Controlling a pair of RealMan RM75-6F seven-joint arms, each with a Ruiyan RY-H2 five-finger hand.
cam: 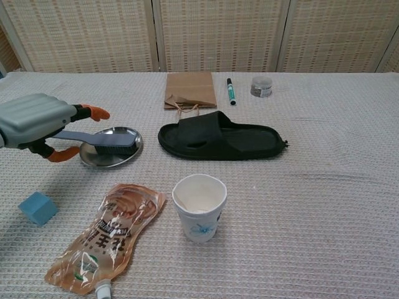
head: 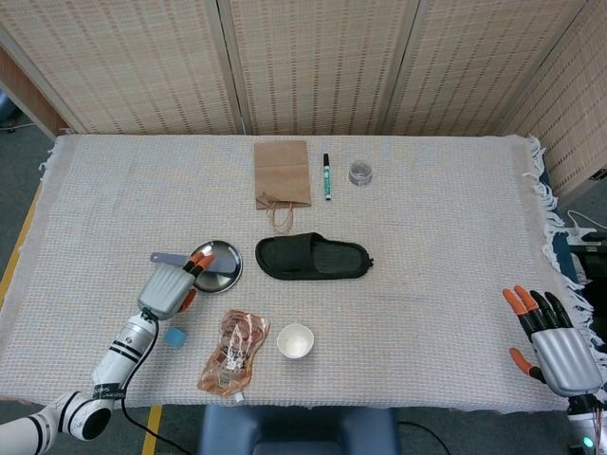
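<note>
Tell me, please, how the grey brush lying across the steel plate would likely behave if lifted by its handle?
The brush looks like rigid plastic, so probably stiff and light. Its head rests on the steel plate, handle overhanging, so it may tip head-down. The left hand hovers at the handle.

The round shiny metal dish (cam: pixel 112 147) gleams under a matt grey plastic brush (cam: pixel 93 138). Rough woven beige cloth (cam: pixel 324 205) covers the table. The black slipper (cam: pixel 218 141) looks matt and rubbery; the brown pouch (cam: pixel 106 237) is glossy film; the white cup (cam: pixel 199 207) is paper.
</note>
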